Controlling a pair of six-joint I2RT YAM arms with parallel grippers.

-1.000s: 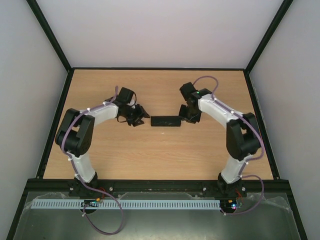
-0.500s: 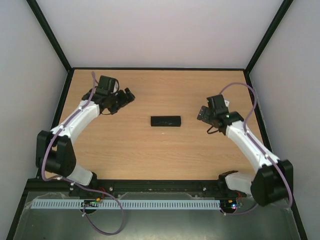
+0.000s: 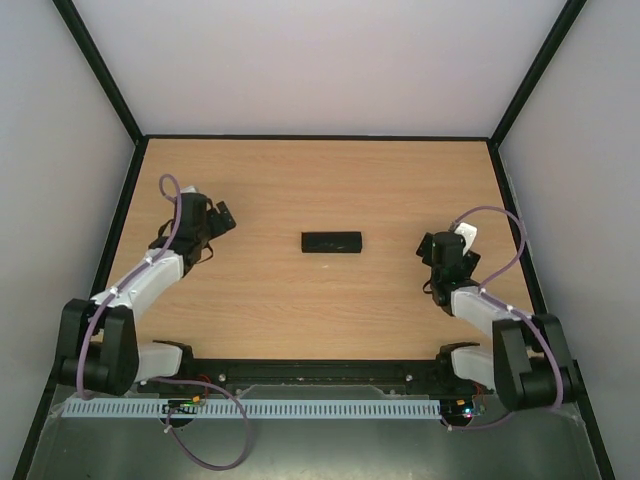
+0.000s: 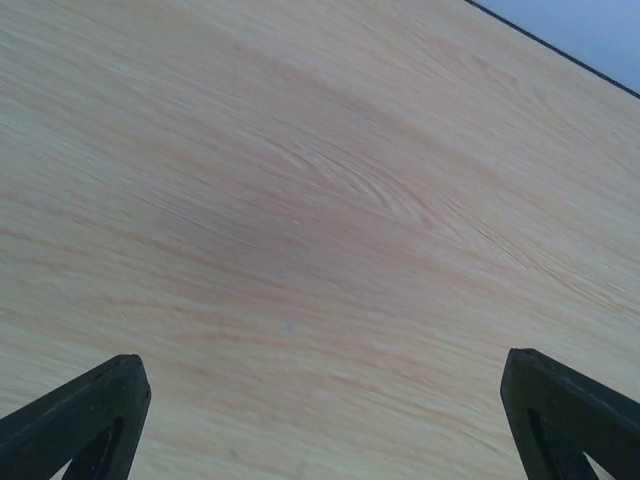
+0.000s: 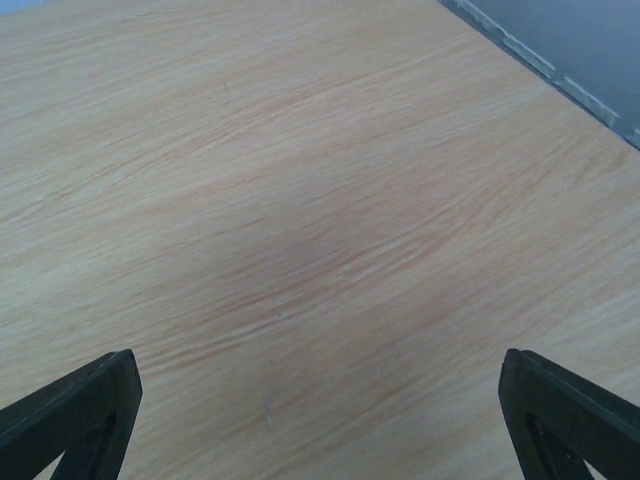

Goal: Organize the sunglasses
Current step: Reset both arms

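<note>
Two grips, left fingers (image 4: 80,410) and right fingers (image 5: 570,405), are being held released and empty, well apart from the black case (image 3: 331,242); organizing is seemingly being finished, with only parking needed.

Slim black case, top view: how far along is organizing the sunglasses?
Looks done: the slim black rectangular case lies closed on the wooden table, and no sunglasses show outside it; its inside is hidden. In hand: nothing, the left gripper and right gripper stand open and empty, well apart from it. Left: nothing visible.

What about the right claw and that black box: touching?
Apart. The top view shows bare table between the right gripper and the black case.
</note>
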